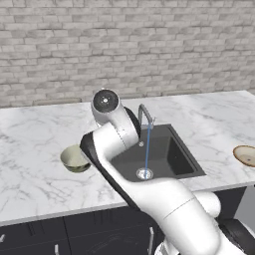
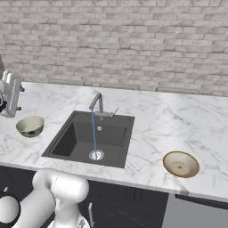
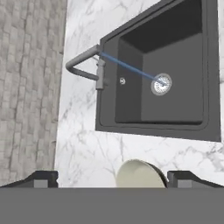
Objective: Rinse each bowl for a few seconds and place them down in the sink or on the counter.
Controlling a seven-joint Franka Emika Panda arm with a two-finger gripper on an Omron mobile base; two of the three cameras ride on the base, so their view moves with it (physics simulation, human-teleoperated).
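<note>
Resting on the long white marble counter (image 2: 160,118) with its soft grey veins, the deep pale greenish-cream round bowl (image 2: 30,126) sits upright to the left of the basin, its glossy inside catching light and its outside slightly darker near the foot. In the hand view its smooth rounded rim (image 3: 141,174) shows between the two dark fingertips of the gripper (image 3: 112,179), which stand wide apart on either side of it without touching it, so the gripper is open and holds nothing. Next comes the dark grey rectangular recessed sink (image 2: 67,139), matte and flat-walled with rounded corners, with a round silver drain (image 2: 96,155) set in its floor. A slim silver angular faucet (image 2: 99,106) rises from the back rim and bends forward, and a thin straight blue stream of water (image 2: 93,132) falls from its spout onto the drain. Further right, well apart from the basin and near the counter's front edge, lies the shallower tan-beige round bowl (image 2: 181,164), upright, its inside mottled brownish around a paler centre. Behind everything runs a wall of rough pale grey bricks (image 2: 133,40) in staggered courses, and dark flat-fronted cabinets (image 2: 133,205) stand below the countertop. No writing or label can be read anywhere.
</note>
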